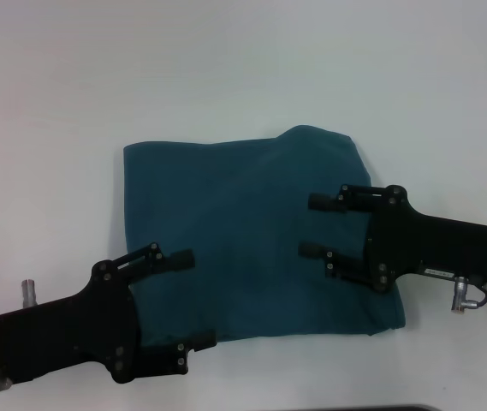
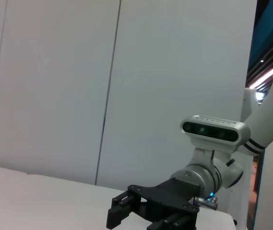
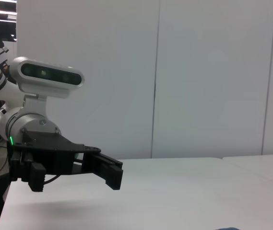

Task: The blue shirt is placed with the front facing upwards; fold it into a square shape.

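The blue shirt (image 1: 252, 231) lies folded into a rough square on the white table (image 1: 243, 68), with no print showing. My left gripper (image 1: 193, 300) hovers open over the shirt's near left corner, fingers pointing right. Over the shirt's right edge my right gripper (image 1: 311, 225) is open too, fingers pointing left. Neither holds any cloth. The left wrist view shows the right gripper (image 2: 126, 211) across the table. In the right wrist view the left gripper (image 3: 74, 175) appears the same way, above the tabletop.
A wrinkled bulge of cloth (image 1: 324, 141) sticks out at the shirt's far right corner. Bare white table surrounds the shirt on all sides. A dark edge (image 1: 371, 408) runs along the near side of the table. Pale wall panels (image 3: 198, 72) stand behind.
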Tool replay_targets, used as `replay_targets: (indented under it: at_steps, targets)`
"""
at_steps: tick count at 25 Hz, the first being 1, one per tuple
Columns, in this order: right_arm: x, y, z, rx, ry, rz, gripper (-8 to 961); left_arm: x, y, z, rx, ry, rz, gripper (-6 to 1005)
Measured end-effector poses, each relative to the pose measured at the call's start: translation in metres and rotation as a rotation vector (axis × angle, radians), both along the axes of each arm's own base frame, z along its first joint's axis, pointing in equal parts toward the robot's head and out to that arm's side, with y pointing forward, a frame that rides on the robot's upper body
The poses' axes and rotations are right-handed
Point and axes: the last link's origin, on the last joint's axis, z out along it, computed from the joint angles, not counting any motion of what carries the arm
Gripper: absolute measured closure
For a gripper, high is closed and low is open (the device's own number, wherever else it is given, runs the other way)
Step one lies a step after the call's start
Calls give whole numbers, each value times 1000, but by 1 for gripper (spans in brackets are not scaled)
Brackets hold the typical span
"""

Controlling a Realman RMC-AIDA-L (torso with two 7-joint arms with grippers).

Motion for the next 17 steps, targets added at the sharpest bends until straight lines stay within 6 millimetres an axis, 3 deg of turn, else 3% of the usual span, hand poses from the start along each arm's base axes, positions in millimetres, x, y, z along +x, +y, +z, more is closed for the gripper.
replay_targets:
  at_steps: [17]
  targets:
    - [-5, 3, -2, -11, 6, 14, 395, 0, 0, 2, 12, -8, 4, 125]
